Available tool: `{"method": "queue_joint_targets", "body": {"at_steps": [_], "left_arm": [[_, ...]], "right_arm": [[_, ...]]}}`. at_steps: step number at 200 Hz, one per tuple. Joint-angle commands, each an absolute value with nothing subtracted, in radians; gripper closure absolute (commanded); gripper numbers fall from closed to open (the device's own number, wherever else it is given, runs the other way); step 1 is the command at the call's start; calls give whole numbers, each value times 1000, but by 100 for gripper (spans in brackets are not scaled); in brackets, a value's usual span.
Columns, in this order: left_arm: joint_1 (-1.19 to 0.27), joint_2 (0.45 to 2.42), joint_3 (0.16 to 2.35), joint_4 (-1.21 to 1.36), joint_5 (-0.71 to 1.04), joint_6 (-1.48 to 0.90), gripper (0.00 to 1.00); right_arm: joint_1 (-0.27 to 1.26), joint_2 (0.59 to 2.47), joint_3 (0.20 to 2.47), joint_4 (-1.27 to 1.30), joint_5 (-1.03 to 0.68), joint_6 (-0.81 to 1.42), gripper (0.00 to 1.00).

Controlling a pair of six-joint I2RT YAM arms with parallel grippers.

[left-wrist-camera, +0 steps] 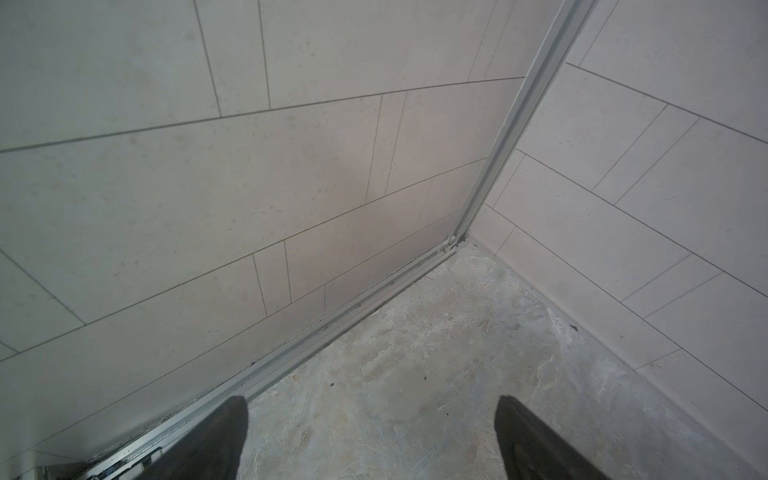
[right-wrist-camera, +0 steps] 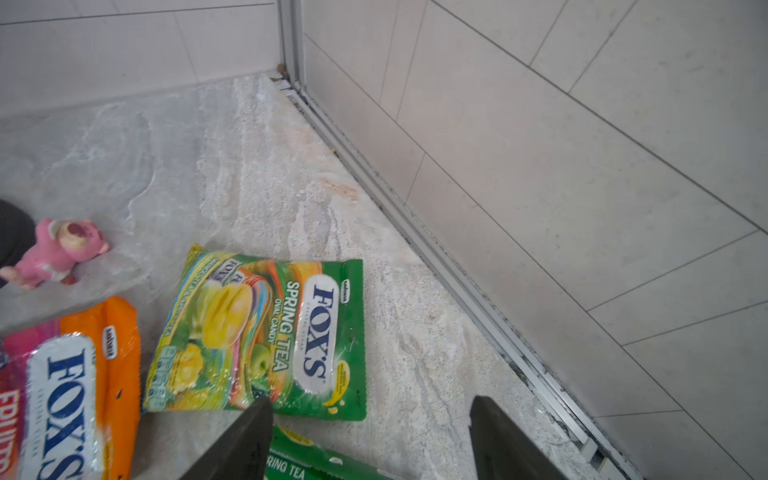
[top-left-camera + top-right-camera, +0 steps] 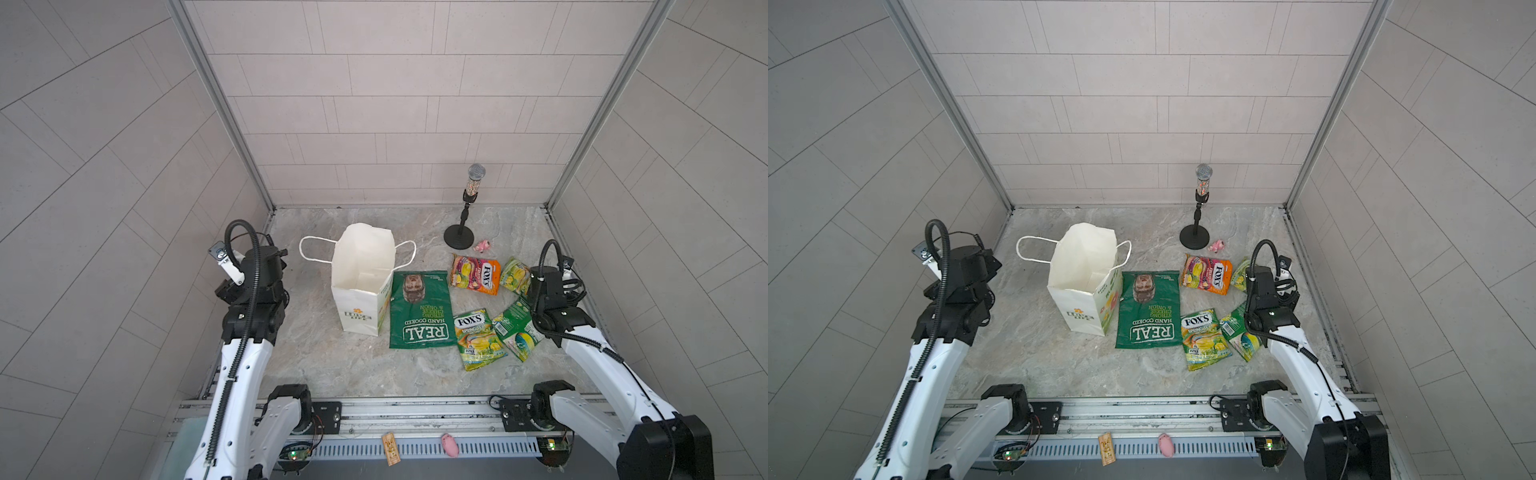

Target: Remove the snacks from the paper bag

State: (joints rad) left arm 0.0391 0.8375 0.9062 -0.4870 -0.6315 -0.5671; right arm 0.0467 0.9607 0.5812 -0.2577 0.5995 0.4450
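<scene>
You have one tall white paper carrier bag (image 3: 357,311) (image 3: 1077,311) standing upright left of centre on the grey marbled tabletop (image 3: 332,365). Its mouth is open upward and its orange-flower logo faces the lower edge of the frame. One white cord handle flops out on each side.

Five glossy snack packets lie flat to its right, all outside the bag.

- **Crisp bag:** One large dark green "REAL" crisp bag (image 3: 419,311) (image 3: 1148,316) lies just beside the paper bag's right wall. Its long axis runs top to bottom of the frame, and its lettering is upside down with "REAL" at the lower end.
- **Orange-pink packet:** One orange-pink "FOX'S" packet (image 3: 476,274) (image 2: 70,395) lies right of centre, its long axis roughly left to right, dipping rightward.
- **Yellow-green packets:** There are three.
  - The upper yellow-green "FOX'S" packet (image 3: 515,276) (image 2: 257,332) is just right of the orange-pink one and partly hidden by the right arm.
  - The lower yellow-green "FOX'S" packet (image 3: 478,338) has its logo end uppermost and its long axis near vertical.
  - The diagonal yellow-green packet (image 3: 517,332) (image 2: 316,461) lies beside the lower one, partly under the arm.

One black microphone stand (image 3: 459,237) and one small pink toy figure (image 3: 483,246) sit above the packets.

Your left arm's fingers (image 1: 216,440) are spread wide over bare tabletop by the left wall and hold nothing. Your right arm's fingers (image 2: 241,440) also stand well apart and empty, over the near edges of the upper and diagonal packets.
</scene>
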Motion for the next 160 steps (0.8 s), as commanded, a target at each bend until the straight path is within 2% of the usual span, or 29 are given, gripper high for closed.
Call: {"method": "queue_joint_targets", "body": {"at_steps": [1, 63, 118, 160], "left_arm": [[45, 817, 843, -501, -684, -677, 3], [46, 818, 657, -356, -675, -710, 2], [45, 847, 386, 162, -460, -423, 3], [45, 993, 301, 449, -293, -242, 2]], "right_arm": [[6, 981, 563, -208, 632, 461, 24], [-61, 1048, 522, -133, 652, 479, 24], [-63, 1097, 430, 72, 642, 440, 24], [-63, 1150, 384, 236, 597, 380, 23]]}}
